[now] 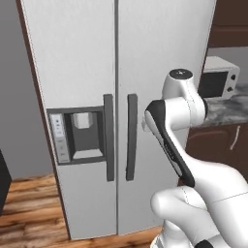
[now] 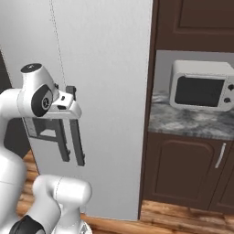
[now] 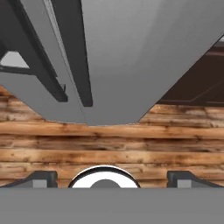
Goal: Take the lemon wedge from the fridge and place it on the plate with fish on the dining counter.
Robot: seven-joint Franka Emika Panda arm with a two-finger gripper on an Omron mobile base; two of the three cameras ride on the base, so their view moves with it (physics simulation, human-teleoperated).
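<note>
With jaws spread wide, the gripper (image 3: 106,178) should be squared to the tall silver-white fridge's (image 1: 82,58) right dark grey vertical handle (image 1: 131,137) before closing.

One fridge (image 1: 97,72) — two doors, two handles (image 1: 131,136), one dispenser panel (image 1: 77,135); one microwave (image 2: 203,87)

Arm (image 1: 193,179): glossy white rounded links, dark grey joint bands. Round black-capped joint on top. 2 small dark fingertips (image 3: 41,178).
</note>
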